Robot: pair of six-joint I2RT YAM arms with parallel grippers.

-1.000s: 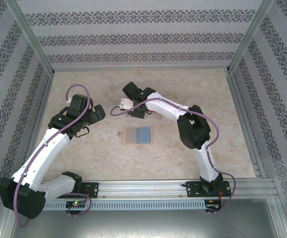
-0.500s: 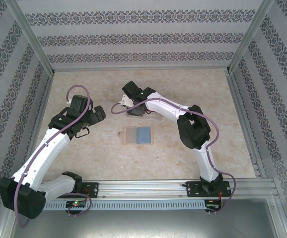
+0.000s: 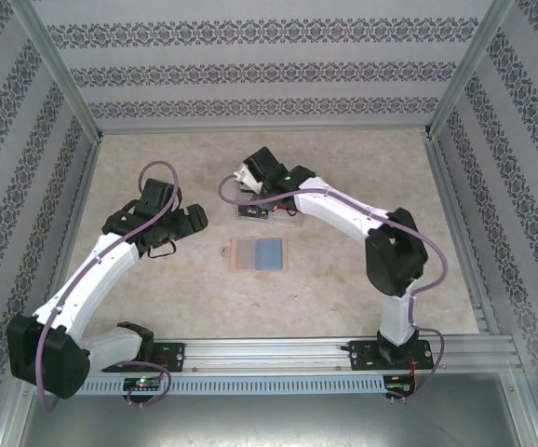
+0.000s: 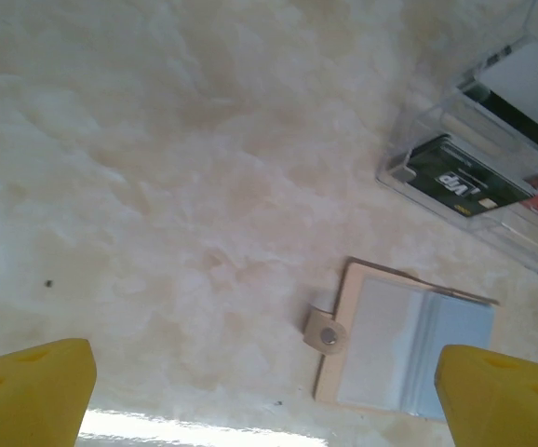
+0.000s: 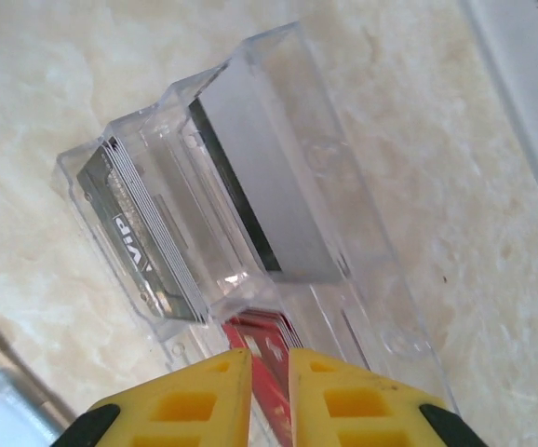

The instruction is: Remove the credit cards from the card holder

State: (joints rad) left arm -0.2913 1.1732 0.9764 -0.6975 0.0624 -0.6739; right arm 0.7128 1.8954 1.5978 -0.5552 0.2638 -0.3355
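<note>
Over clear tray (image 5: 381,279) past table (image 3: 362,158) centre, right gripper (image 5: 269,358) nearly together at red card (image 5: 255,335), grip unclear, likely drop-off; left gripper (image 4: 267,377) wide apart, next probably reaches open card holder (image 4: 409,349).

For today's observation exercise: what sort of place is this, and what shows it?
Likely a robot test booth: white left arm and white right arm on a silver metal rail, patterned wall panels boxing in a beige marbled tabletop.
</note>
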